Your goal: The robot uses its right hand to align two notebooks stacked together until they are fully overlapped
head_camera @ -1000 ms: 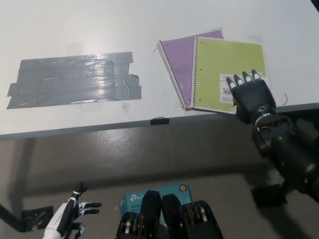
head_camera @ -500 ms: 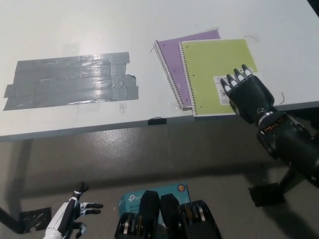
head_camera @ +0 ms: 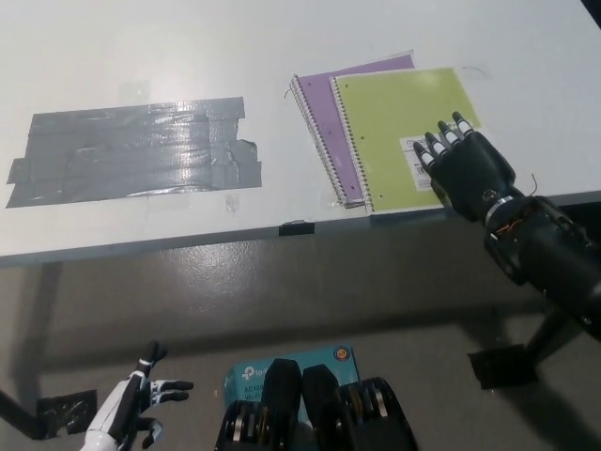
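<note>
Head view, biggest thing first: white desk (head_camera: 141, 56) fills the top half, w/ a wide patch of grey tape (head_camera: 131, 150) stuck on its left part, well apart from the work. Our task items sit near the desk's front edge at right: purple notebook (head_camera: 319, 113) underneath, green notebook (head_camera: 399, 132) on top, shifted right & a bit toward us, so a purple strip shows along the left and at the top edge. Not lined up yet. Our black right hand (head_camera: 465, 169) lies flat on the green cover's lower right corner, over the white label (head_camera: 413, 160); fingers (head_camera: 441, 141) are straight, close together, clamped on nothing, just pressing down. To do this step well, we'd judge: keep light even pressure so only the top book slides, push left & slightly away until the two spirals line up, and rotate a touch since the green one looks angled vs the purple. Too much weight prob drags both books; the corner sits near the desk edge, so avoid pulling toward us. Our white left hand (head_camera: 136, 409) hangs low at lower left, fingers spread, holding nothing.
</note>
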